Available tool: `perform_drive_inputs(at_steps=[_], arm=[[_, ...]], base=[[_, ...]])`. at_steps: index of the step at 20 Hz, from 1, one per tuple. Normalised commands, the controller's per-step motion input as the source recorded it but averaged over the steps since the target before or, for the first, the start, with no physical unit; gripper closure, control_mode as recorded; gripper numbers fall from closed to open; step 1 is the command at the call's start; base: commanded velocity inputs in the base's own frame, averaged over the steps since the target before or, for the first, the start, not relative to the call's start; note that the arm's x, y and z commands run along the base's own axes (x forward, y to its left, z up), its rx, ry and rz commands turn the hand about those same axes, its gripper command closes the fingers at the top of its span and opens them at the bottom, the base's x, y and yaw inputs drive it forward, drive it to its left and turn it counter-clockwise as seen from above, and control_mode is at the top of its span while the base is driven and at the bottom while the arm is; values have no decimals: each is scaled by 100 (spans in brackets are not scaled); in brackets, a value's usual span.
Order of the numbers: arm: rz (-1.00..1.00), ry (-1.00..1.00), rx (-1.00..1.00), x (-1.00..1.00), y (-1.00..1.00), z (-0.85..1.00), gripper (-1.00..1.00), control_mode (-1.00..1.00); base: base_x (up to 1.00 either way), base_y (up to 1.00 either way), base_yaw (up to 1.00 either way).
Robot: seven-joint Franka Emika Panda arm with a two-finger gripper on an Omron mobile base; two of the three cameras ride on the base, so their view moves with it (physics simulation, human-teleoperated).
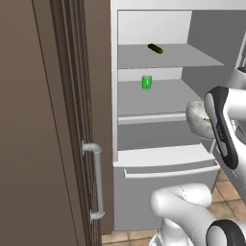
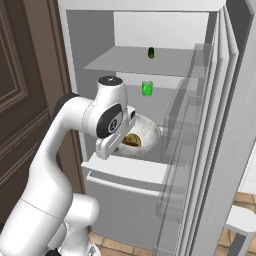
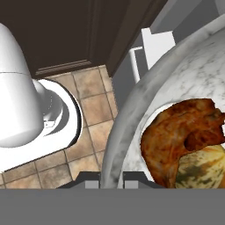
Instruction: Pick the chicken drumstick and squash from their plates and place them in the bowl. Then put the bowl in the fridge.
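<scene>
Pinched on the bowl's (image 3: 132, 127) rim, our pincer (image 3: 110, 178) holds it level with the fridge's (image 1: 163, 156) lower shelf, drumstick (image 3: 176, 132) and squash (image 3: 206, 167) inside. We risk tilting it and spilling them, or clipping the shelf edge.

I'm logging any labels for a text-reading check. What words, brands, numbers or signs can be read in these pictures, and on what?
None: no readable text on anything.
Green can on the fridge shelf: plain, no label legible.
Bowl, chicken drumstick and squash: no markings.
Brown cabinet: no signs.
</scene>
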Motion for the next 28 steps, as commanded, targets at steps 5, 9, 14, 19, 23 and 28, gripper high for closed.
perform_drive_inputs(at_steps=[5, 9, 14, 19, 23, 28], arm=[[0, 0, 0, 0, 0, 0, 100, 100], [0, 0, -4, 8, 9, 0, 100, -100], [0, -7, -14, 17, 13, 0, 100, -100], [0, -21, -3, 18, 5, 1, 100, -100], [0, -16, 0, 20, 0, 0, 100, -100], [1, 1, 0, 29, 6, 1, 100, -100]], base=[[0, 1, 0], [1, 2, 0], [0, 0, 0], [0, 0, 0], [0, 0, 0], [0, 0, 0]])
